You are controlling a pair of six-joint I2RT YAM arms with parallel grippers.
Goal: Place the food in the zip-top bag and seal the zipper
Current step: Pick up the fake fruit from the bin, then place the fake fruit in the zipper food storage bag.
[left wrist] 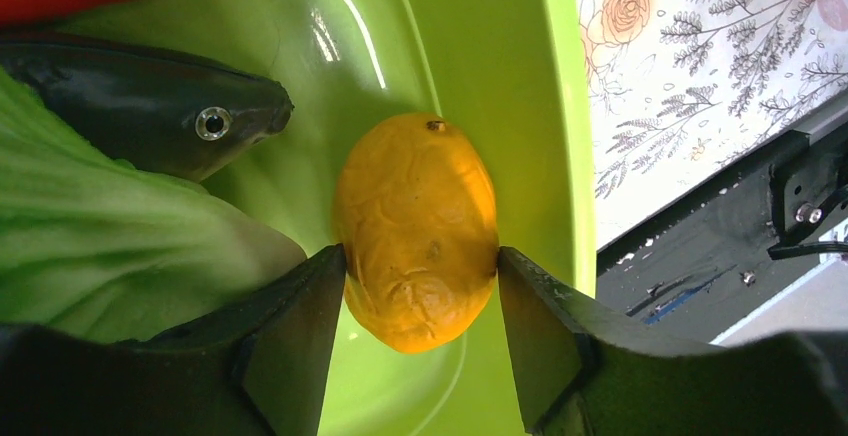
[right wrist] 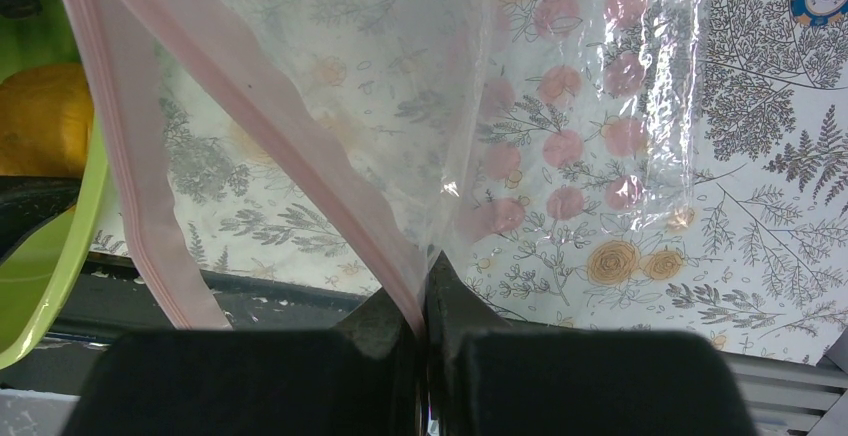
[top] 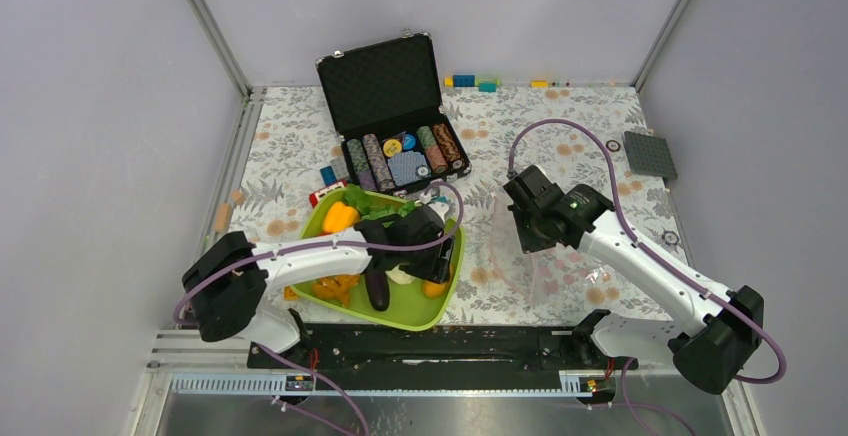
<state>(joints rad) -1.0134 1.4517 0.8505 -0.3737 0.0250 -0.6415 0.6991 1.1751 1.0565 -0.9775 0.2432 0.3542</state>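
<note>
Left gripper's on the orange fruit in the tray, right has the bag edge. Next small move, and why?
Probably lift the left gripper straight up with the orange fruit: its fingers appear pressed on both sides, the fruit sits low by the green tray wall, and the right gripper pinches the zipper, holding the zip-top bag up nearby.

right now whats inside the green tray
Orange fruit in the left end effector, grey fish, lettuce, eggplant, yellow pepper. The arm covers the tray's middle, so anything beneath is hidden.
</note>
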